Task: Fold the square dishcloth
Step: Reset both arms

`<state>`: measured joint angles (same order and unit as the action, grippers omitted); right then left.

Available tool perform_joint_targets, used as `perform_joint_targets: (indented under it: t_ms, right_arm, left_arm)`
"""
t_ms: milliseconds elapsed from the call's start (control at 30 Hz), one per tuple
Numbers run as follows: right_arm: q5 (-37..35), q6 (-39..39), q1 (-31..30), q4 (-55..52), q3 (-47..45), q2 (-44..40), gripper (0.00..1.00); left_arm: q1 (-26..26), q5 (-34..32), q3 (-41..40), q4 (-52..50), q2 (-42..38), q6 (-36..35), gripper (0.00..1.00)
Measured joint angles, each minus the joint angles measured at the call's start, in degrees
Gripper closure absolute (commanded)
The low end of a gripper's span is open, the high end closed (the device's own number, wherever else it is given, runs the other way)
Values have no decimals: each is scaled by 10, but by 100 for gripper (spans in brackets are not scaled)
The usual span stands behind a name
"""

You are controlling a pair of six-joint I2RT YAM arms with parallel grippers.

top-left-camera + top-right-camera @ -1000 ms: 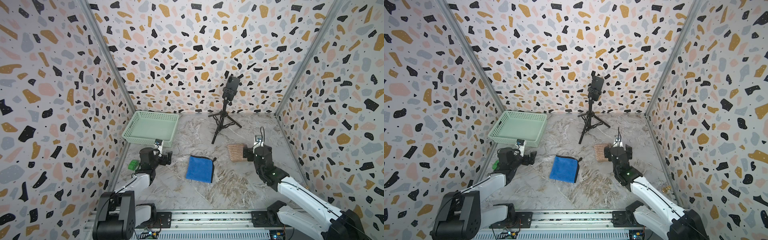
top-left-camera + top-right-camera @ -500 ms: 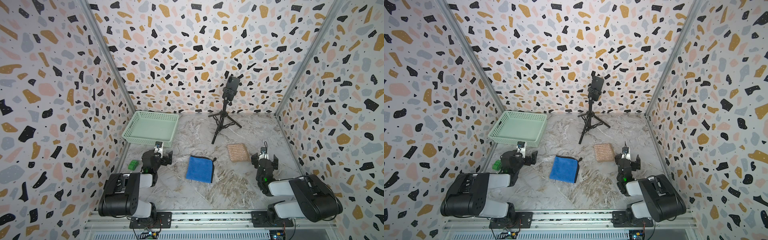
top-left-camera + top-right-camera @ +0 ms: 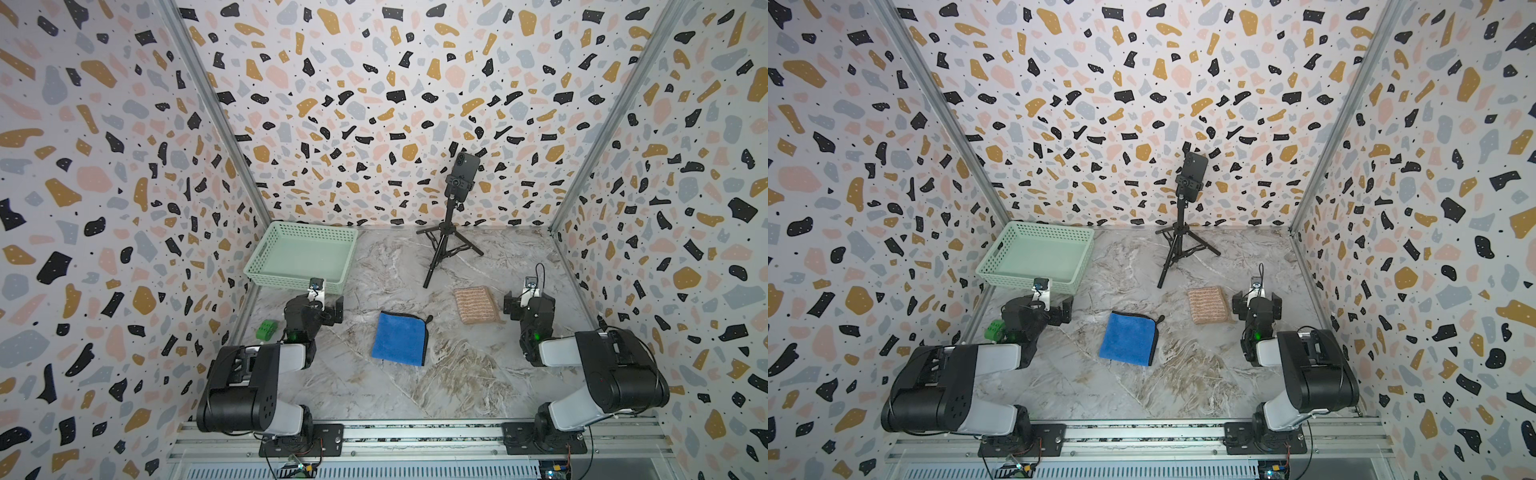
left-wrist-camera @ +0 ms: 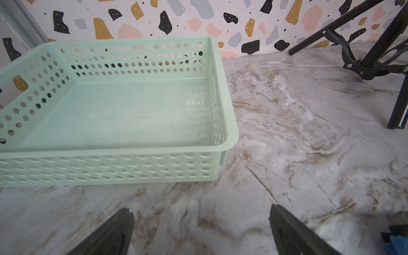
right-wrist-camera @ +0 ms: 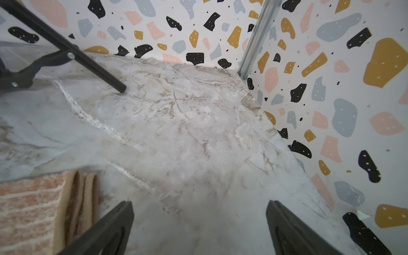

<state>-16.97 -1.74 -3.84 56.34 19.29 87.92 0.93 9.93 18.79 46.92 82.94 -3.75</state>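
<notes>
1. The left tool (image 4: pixel 200 212) and the right tool (image 5: pixel 199 204) both gape wide, empty.
2. The striped cloth (image 3: pixel 476 305), folded, lies just beside the right tool, inboard.
3. The blue cloth (image 3: pixel 399 338), folded too, sits on the counter (image 3: pixel 457 374) between the arms, nearer the left tool. I can't tell which is the dishcloth.

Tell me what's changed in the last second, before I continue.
Both elbows swung in, away from the front rail. The right gripper drew slightly away from the edge of the tan cloth; the left gripper barely shifted. Both stay open and empty; nothing gripped or released. Blue dishcloth, basket, green block and tripod unmoved.
</notes>
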Motion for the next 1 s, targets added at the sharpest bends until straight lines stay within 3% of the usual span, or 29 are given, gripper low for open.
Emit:
perform_joint_targets:
  t_ms: [1000]
  right_arm:
    - [24,9,1,-37,-3,-2,0]
  left_arm:
    - [0,0,0,-2,0,0,0]
